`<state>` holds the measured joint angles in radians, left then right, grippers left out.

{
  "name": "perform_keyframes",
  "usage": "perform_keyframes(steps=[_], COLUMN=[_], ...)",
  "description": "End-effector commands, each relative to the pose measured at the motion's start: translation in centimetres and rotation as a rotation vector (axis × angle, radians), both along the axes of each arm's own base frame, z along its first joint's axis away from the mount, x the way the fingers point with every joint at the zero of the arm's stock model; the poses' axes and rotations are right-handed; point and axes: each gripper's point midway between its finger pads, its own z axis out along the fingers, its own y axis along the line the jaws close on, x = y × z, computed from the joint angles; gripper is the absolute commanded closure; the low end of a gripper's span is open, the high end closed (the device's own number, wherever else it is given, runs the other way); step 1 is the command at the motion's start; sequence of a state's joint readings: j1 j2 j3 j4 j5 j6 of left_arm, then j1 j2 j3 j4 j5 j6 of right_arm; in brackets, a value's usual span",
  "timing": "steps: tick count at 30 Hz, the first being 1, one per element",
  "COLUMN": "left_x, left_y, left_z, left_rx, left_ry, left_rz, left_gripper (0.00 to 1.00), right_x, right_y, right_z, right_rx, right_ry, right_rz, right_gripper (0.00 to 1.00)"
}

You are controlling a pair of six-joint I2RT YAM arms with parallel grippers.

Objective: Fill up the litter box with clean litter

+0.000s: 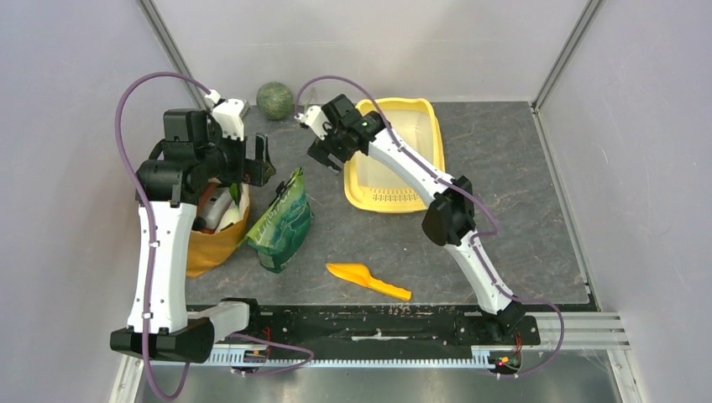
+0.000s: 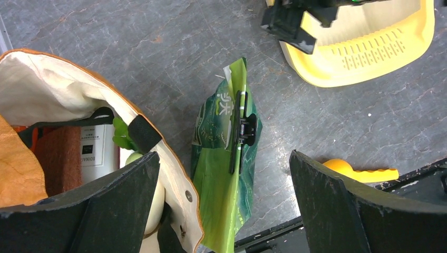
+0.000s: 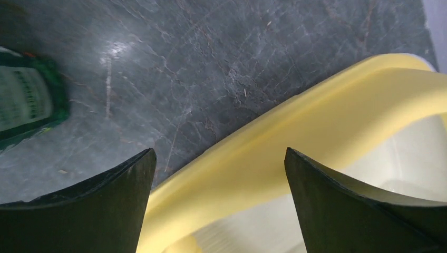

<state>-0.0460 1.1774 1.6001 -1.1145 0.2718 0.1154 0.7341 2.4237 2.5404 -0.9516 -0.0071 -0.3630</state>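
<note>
The yellow litter box (image 1: 388, 200) lies at the table's back centre, grille end (image 2: 369, 55) nearest the arms, pale basin inside. No clean litter shows in any view. My right gripper (image 1: 322, 153) hovers open over the box's left rim (image 3: 295, 132), its jaws (image 3: 219, 150) wide apart and holding nothing. My left gripper (image 1: 250, 164) hangs open above the gap between the orange-yellow bag (image 1: 214, 239) and the green pouch (image 1: 284, 222). From the left wrist, the jaws (image 2: 224, 155) are spread wide, with the pouch (image 2: 221, 132) and the black clip on it well below.
An orange scoop (image 1: 367, 279) lies near the table's front edge, right of the pouch. The open bag (image 2: 58, 89) holds a white bottle and other items. A green ball (image 1: 274, 99) rests by the back wall. Walls close in on three sides.
</note>
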Motion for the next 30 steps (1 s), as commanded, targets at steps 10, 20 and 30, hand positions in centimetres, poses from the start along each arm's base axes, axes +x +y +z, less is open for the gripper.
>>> perform_keyframes(steps=[10, 20, 30], left_x=[-1.0, -1.8, -2.2], left_y=[-1.2, -2.5, -1.2], left_z=[0.1, -3.4, -7.8], left_rx=[-0.049, 0.006, 0.179], left_ry=[-0.004, 0.114, 0.185], left_rz=[-0.055, -0.274, -0.277], left_gripper=[0.00, 0.00, 0.10], right_x=[3.3, -0.3, -7.1], right_y=[-5.6, -10.4, -10.0], right_z=[-5.9, -5.1, 3.6], right_rx=[-0.147, -0.148, 0.123], right_ry=[-0.015, 0.072, 0.174], right_rz=[-0.109, -0.119, -0.058], right_gripper=[0.01, 0.01, 0.01])
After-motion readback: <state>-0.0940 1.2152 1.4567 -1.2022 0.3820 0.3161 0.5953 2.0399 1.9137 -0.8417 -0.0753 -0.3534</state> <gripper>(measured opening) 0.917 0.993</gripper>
